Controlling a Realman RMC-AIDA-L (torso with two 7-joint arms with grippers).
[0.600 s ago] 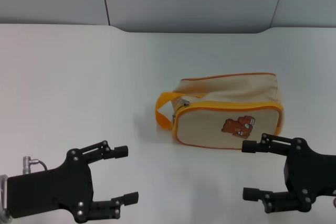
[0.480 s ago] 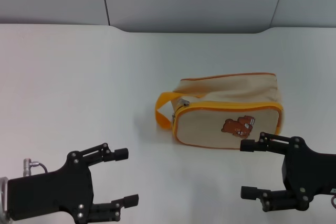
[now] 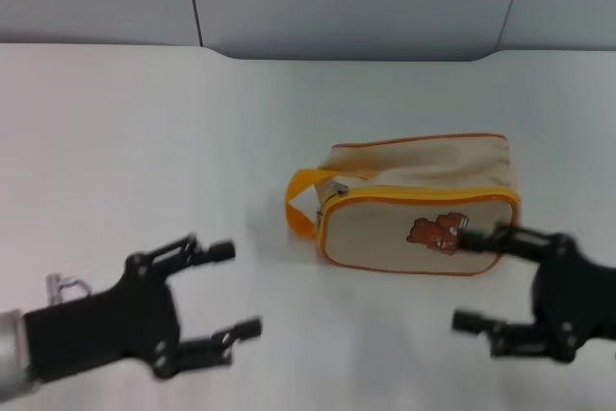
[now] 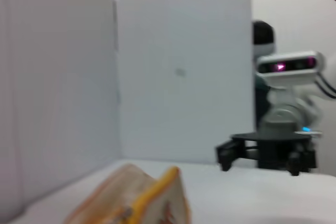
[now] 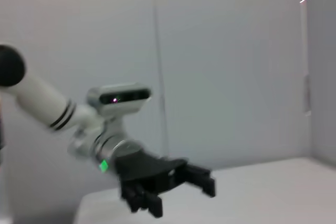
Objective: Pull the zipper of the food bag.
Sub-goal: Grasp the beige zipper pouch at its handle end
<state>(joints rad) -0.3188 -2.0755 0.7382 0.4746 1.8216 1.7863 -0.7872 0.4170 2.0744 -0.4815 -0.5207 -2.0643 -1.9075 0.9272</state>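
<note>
The food bag [image 3: 414, 211], a beige canvas pouch with orange piping and a brown bear print, lies on the white table right of centre. Its orange strap loop [image 3: 297, 201] is at its left end. The small silver zipper pull [image 3: 337, 187] sits at that end, by the strap. My left gripper [image 3: 236, 289] is open and empty, near and to the left of the bag. My right gripper [image 3: 463, 279] is open and empty just in front of the bag's right part; its upper finger overlaps the bear print. The bag also shows in the left wrist view [image 4: 142, 200].
The white table [image 3: 144, 141] ends at a grey wall at the back. The left wrist view shows my right gripper [image 4: 268, 153] farther off. The right wrist view shows my left gripper [image 5: 168, 182] farther off.
Both grippers have moved forward towards the bag, still open. The right gripper's upper finger now overlaps the bag's front. The bag has not moved.
</note>
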